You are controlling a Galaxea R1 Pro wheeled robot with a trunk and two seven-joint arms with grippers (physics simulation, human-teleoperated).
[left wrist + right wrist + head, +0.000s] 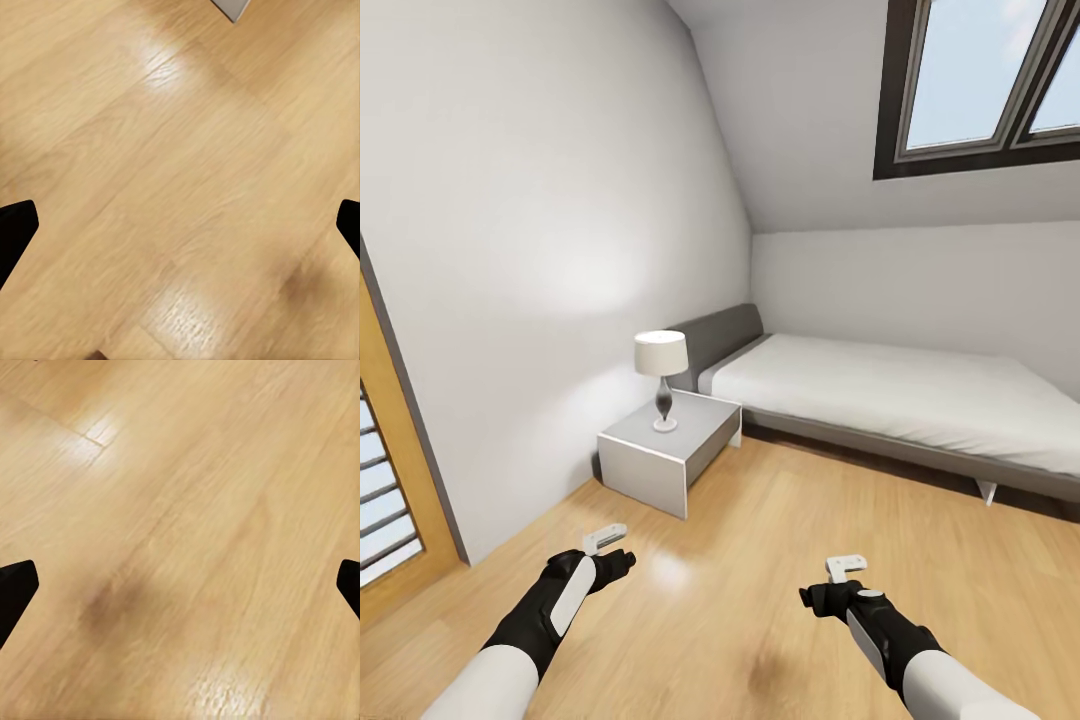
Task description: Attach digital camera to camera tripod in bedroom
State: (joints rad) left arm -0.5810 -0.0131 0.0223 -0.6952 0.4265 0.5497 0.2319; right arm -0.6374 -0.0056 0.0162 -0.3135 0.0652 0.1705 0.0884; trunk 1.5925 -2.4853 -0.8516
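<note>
Bedroom from the head view: a grey-headboard bed [880, 395] along the far wall, a white nightstand [670, 445] carrying a lamp [662, 375], a light wood floor [730, 560]. Both arms hang low, the left hand [605, 545] and right hand [840, 575] empty. Left wrist view: fingertips [16, 229] spread wide over floorboards. Right wrist view: fingertips [16, 585] likewise apart above bare wood.

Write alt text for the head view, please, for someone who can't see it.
A bedroom with a grey-headboard bed on a light wood floor, a white nightstand holding a lamp, and a skylight above. The robot's left gripper and right gripper hang empty over the floor.
</note>
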